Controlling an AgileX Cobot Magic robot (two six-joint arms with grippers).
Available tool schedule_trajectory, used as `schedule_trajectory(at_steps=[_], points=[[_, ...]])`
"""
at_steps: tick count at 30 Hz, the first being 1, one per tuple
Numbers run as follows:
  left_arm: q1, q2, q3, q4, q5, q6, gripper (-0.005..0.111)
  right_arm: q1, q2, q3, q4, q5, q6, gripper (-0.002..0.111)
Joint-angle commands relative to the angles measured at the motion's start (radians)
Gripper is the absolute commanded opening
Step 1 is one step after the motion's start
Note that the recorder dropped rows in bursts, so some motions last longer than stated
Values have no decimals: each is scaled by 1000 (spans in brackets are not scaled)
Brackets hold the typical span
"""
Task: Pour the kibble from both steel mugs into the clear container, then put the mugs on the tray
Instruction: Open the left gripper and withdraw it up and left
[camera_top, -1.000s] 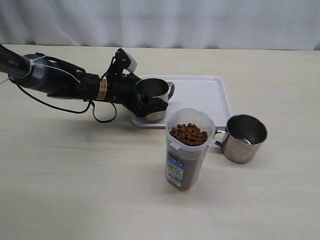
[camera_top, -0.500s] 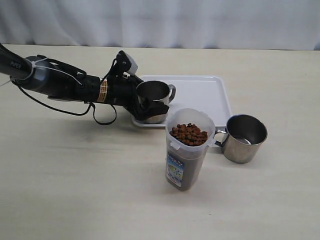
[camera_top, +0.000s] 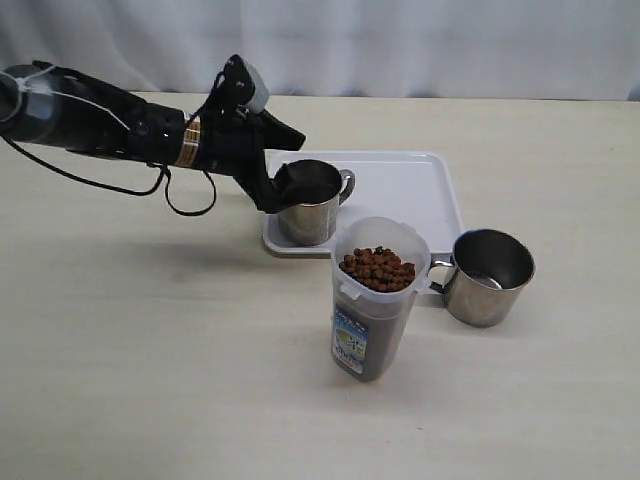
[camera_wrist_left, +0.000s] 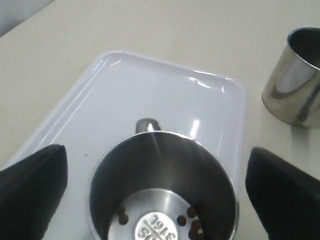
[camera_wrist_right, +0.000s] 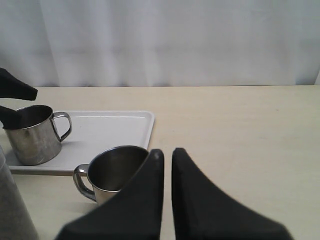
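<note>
Flanking the steel mug (camera_top: 306, 205) on the tray (camera_top: 400, 190), the left end effector (camera_top: 285, 172) is spread wide.

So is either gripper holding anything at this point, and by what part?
Nothing is held. The left gripper is open over the steel mug on the tray, not gripping it. The right gripper is shut on nothing.

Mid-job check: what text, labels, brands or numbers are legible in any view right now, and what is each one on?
"316L": stamped on the inside bottom of the steel mug standing on the tray, seen in the left wrist view; the characters beside it are cut off at the picture's edge.
Blue label low on the clear container: it carries print, but too small to read.
Nothing else legible.
</note>
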Motion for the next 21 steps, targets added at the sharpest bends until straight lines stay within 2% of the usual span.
schedule_trajectory(at_steps=[1, 4, 8, 9, 10, 13, 17, 19, 21], points=[[51, -109, -6, 173, 41, -211, 85, 3, -3, 5, 1, -5, 1, 4], [89, -195, 7, 205, 79, -404, 66, 3, -3, 5, 1, -5, 1, 4], [150, -318, 37, 205, 58, -600, 23, 3, -3, 5, 1, -5, 1, 4], [168, -360, 56, 205, 48, -610, 9, 3, -3, 5, 1, -5, 1, 4], [180, -387, 72, 205, 41, -610, 1, 3, -3, 5, 1, -5, 1, 4], [199, -498, 167, 205, 77, -584, 0, 3, -3, 5, 1, -5, 1, 4], [190, -700, 351, 205, 347, -545, 0, 3, -3, 5, 1, -5, 1, 4], [185, -854, 482, 179, 536, -545, 0, 3, -3, 5, 1, -5, 1, 4], [185, -966, 563, 146, 607, -542, 0, 3, -3, 5, 1, -5, 1, 4]])
